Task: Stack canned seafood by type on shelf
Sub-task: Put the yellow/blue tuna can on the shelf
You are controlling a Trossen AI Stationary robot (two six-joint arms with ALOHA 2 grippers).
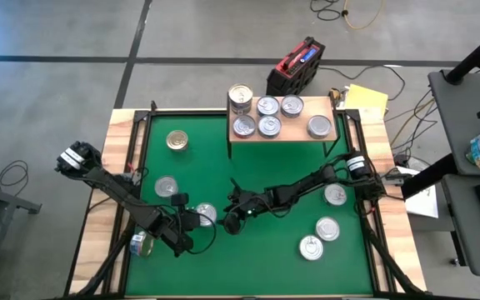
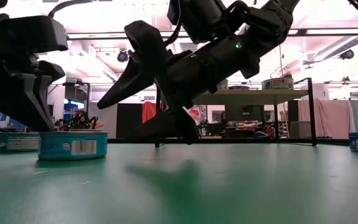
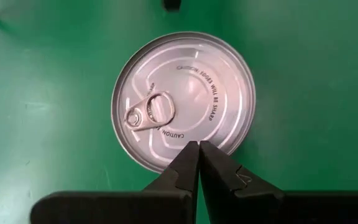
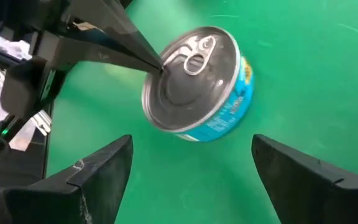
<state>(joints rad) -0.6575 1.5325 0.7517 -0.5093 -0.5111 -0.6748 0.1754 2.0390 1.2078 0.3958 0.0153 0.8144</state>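
Looking past your right gripper (image 4: 188, 165), you see its fingers wide apart, and the can (image 4: 197, 84) lies flat just ahead. Your left gripper (image 3: 199, 149), fingers together, rests on its lid.

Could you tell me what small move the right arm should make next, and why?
Probably ease the right gripper forward to straddle the blue-labelled can. Its jaws stand wide open just short of that can, while the shut left gripper hovers at the can's rim, so nothing is gripped yet.
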